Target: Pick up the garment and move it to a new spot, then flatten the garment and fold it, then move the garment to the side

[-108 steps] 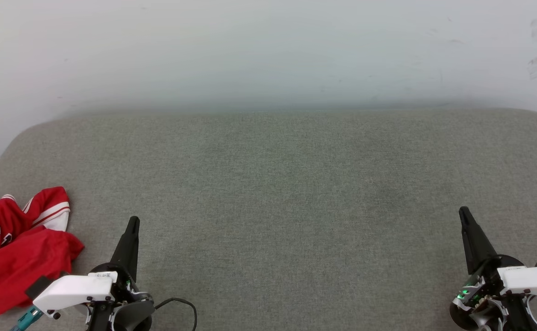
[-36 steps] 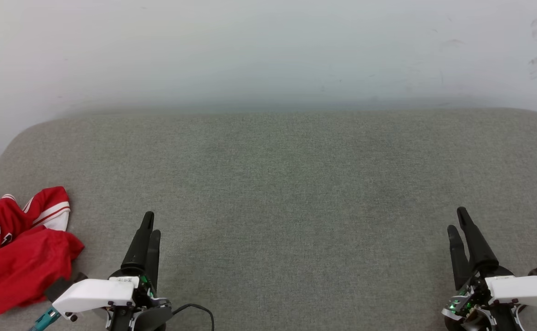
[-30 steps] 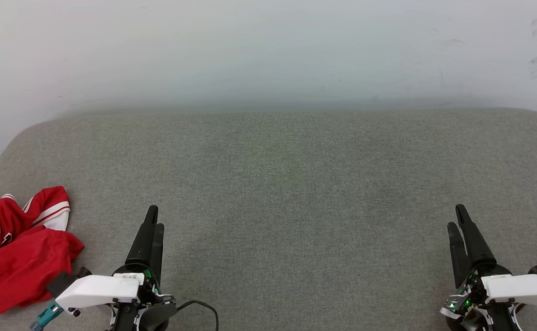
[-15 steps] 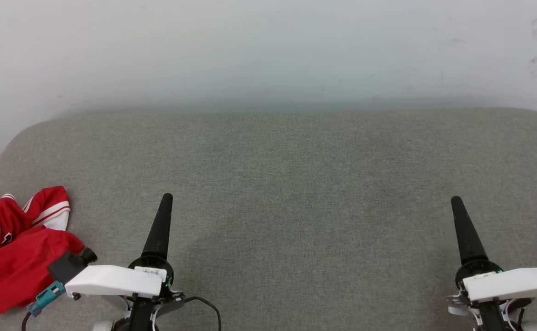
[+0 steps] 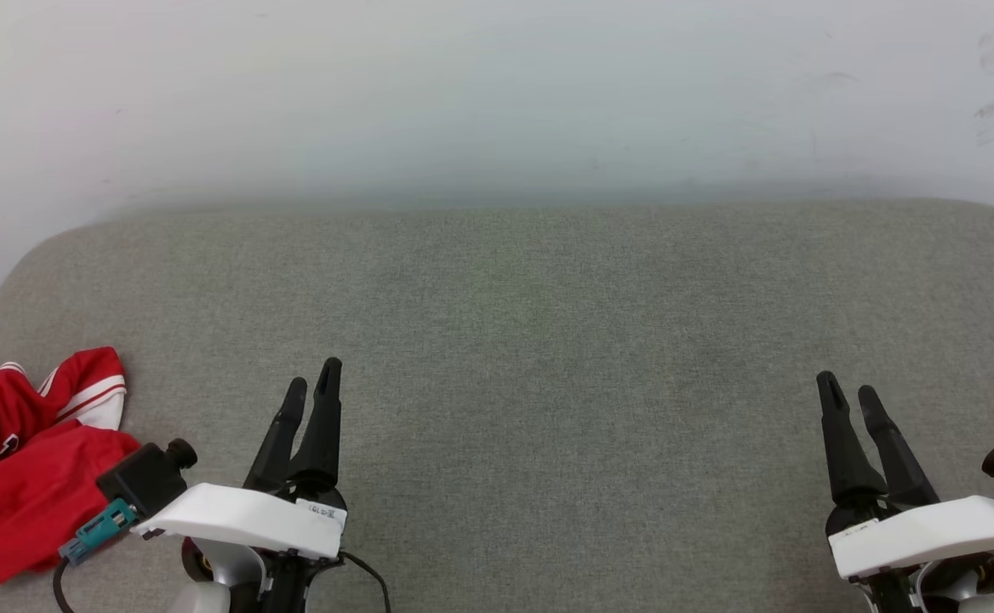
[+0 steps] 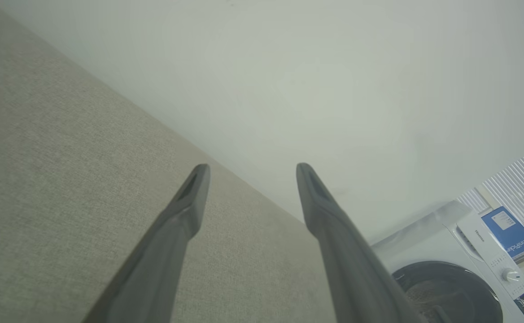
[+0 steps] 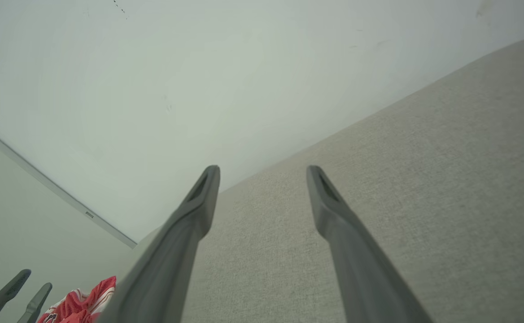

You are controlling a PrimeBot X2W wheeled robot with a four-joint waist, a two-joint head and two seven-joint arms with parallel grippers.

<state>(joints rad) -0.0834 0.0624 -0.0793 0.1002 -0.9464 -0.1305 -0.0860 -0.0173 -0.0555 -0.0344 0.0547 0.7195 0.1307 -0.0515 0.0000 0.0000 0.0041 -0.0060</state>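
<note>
Found garment [image 5: 20, 477] crumpled at near-left edge of desk [image 5: 548, 340], partly out of frame. Made out no clear long axis. Logged left pincer [image 5: 313, 376] just right of it, the nearer one; right pincer [image 5: 847, 386] well apart across desk. Saw both spread wide, empty. Caught garment low-left in right wrist view; washing machine [image 6: 450, 269] in left wrist view.

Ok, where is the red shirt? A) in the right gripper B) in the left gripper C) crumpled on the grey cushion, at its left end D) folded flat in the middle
C: the red shirt lies bunched up on the grey cushion, beside the open left gripper, not between its fingers.
</note>
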